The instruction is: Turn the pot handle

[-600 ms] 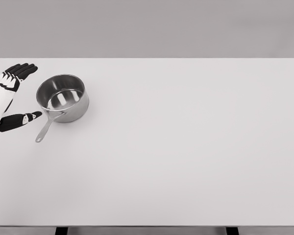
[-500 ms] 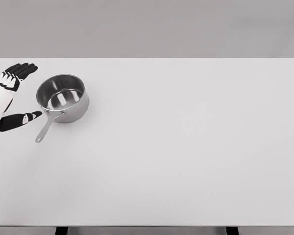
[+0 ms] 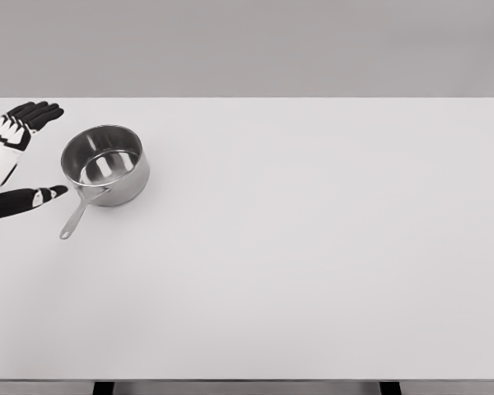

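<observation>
The pot (image 3: 106,164) sits upright near the table's (image 3: 313,271) far-left corner, empty, w/ its handle (image 3: 76,217) lying flat and pointing to approx 7 o'clock, free on all sides. My left hand (image 3: 12,156) is at the pot's 9 o'clock, just beside it but not touching, fingers held together and gripping nothing, thumb (image 3: 29,200) reaching toward the handle. I judge that's so I can sweep it round w/o lifting the pot.
</observation>
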